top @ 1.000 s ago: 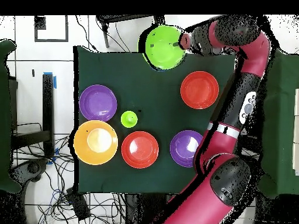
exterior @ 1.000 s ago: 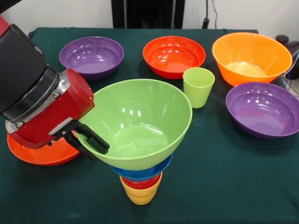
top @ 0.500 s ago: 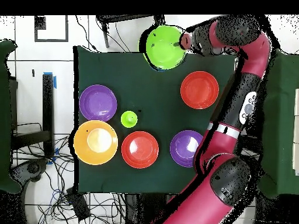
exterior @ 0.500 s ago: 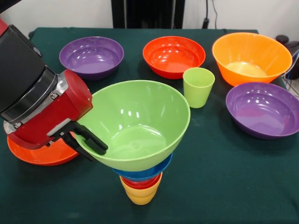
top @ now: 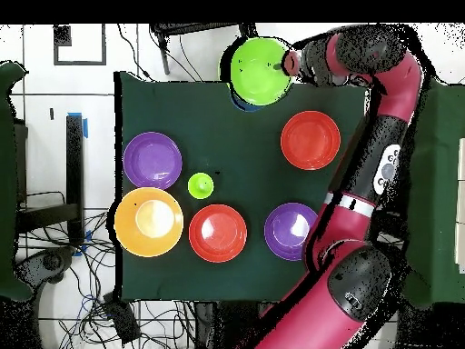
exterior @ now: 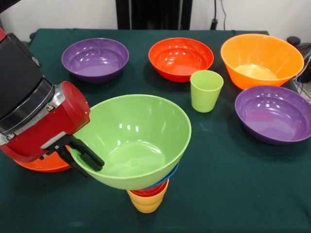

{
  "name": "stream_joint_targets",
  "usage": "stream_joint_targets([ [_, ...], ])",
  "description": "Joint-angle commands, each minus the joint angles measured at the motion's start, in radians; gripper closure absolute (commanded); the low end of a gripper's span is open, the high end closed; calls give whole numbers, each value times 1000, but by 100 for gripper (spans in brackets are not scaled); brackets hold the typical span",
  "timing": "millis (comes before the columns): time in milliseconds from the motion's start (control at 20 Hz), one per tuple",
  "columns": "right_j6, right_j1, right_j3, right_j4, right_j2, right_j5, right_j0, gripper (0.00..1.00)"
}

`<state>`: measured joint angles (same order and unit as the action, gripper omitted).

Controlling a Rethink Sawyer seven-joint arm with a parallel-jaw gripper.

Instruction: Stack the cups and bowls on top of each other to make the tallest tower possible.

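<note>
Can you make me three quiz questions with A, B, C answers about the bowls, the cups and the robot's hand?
1. Where does the light green cup stand?
A. Inside the big orange bowl
B. Alone on the table, among the bowls
C. On top of the tower

2. How many purple bowls are there?
A. One
B. Two
C. Four

3. How does the green bowl sit on the tower?
A. Level and centred
B. Upside down
C. Tipped and off to one side, with the gripper on its rim

Answers:
1 B: the cup stands upright on the cloth, touching nothing.
2 B: one purple bowl is at the back, another purple bowl is at the side.
3 C: the blue bowl peeks out under one edge only, and the gripper's fingers straddle the rim.
</note>
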<state>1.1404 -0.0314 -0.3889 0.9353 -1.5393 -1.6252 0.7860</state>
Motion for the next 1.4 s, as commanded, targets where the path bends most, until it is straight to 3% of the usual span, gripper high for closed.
stream_joint_targets([
  [50, -197, 2, -40, -3, 129, 75, -10, 100],
  [400, -171, 11, -83, -29, 161, 103, 3, 100],
  [1100, -56, 76, -264, -149, 281, 199, 44, 100],
  [1400, 6, 113, -421, -199, 335, 293, 97, 100],
])
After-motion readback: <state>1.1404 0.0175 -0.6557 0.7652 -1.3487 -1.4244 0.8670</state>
